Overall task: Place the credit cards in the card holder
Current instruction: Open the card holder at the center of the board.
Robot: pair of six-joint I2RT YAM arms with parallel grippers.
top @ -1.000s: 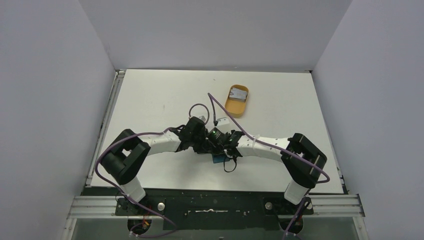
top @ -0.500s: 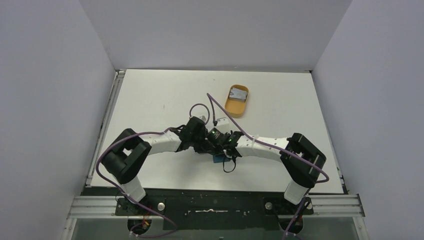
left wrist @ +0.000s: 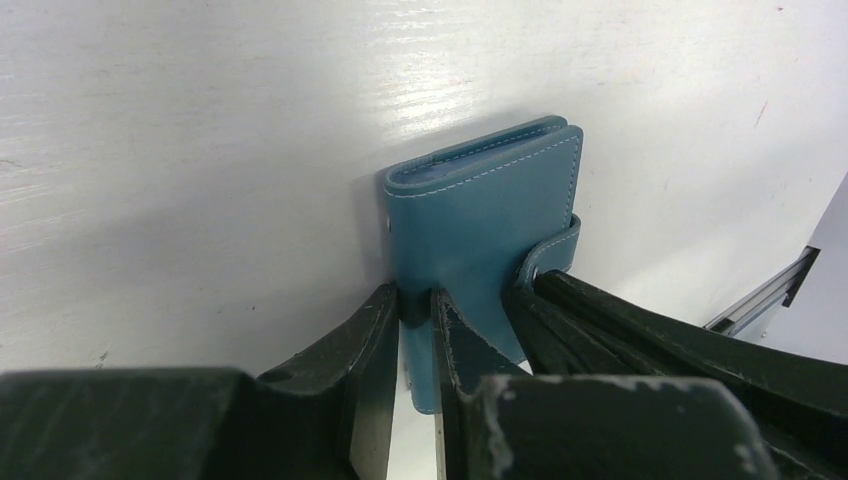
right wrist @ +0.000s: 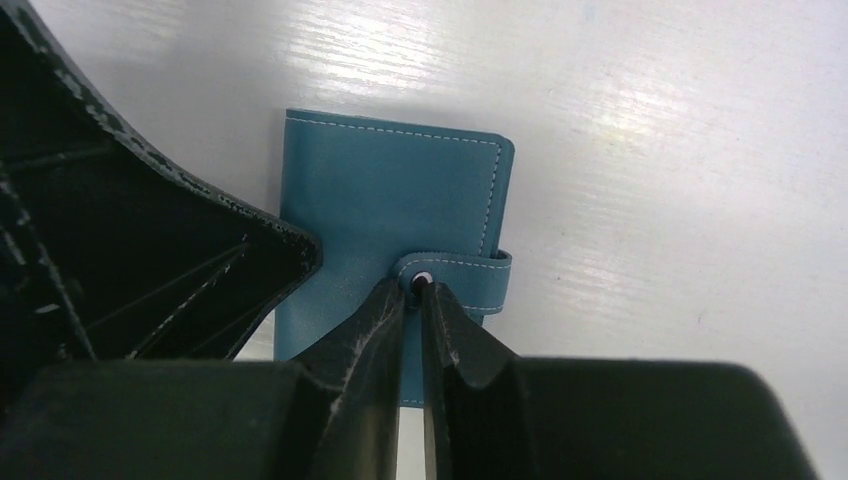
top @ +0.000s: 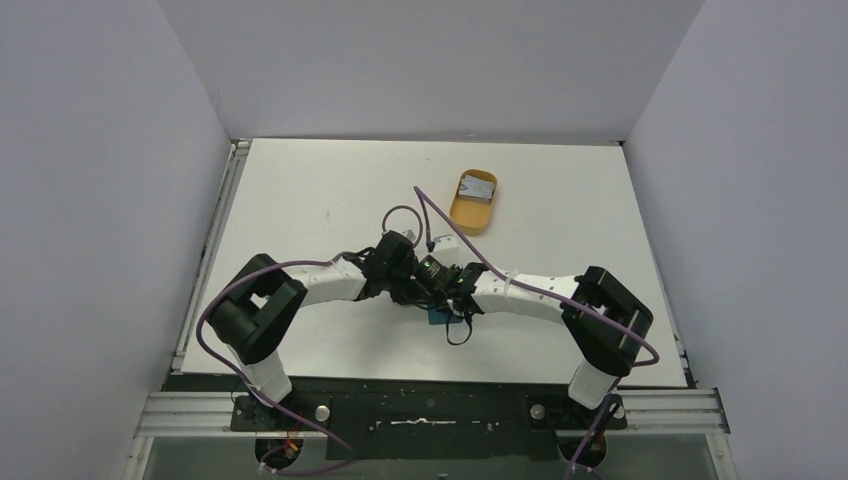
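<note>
Card holder [left wrist: 480,210] closed, strap fastened, at the fingertips of both grippers; left gripper [left wrist: 415,305] nearly together, pinching its cover edge; right gripper [right wrist: 417,288] narrowed to a slit on the snap tab [right wrist: 470,270]; credit cards [top: 478,187] rest in orange tray [top: 468,216], well beyond both grippers.

Card holder [right wrist: 390,190]: teal, folded shut, flat. Snap tab between right claw [right wrist: 415,285] tips; edge between left claw [left wrist: 415,295] tips. Grey card [top: 478,187] well apart.
</note>
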